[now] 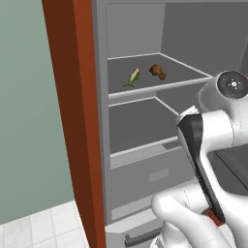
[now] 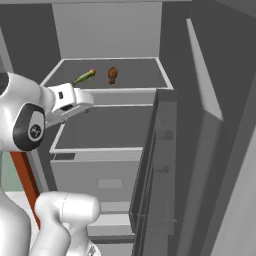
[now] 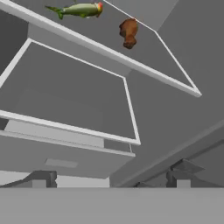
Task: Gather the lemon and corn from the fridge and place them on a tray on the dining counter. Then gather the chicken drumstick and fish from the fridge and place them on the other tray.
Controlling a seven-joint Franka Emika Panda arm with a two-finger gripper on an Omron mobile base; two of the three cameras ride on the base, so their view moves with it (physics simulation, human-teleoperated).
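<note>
On the fridge's upper shelf [image 1: 190,76] lie the fish [image 1: 133,77], greenish with a red tip, and to its right the brown chicken drumstick [image 1: 158,71]. The right base view shows the fish [image 2: 84,76] and the drumstick [image 2: 113,74] side by side, a little apart. In the hand view the fish [image 3: 79,9] and the drumstick [image 3: 128,32] sit near the top. My gripper [image 3: 109,180] is open and holds nothing, well short of the shelf and below its level. The lemon and the corn are out of view.
A bare lower shelf [image 1: 140,123] sits under the upper one, with a drawer front [image 1: 150,177] below it. The open fridge door [image 2: 162,165] stands to the right of my arm. A red-brown cabinet panel [image 1: 72,121] borders the fridge on the left.
</note>
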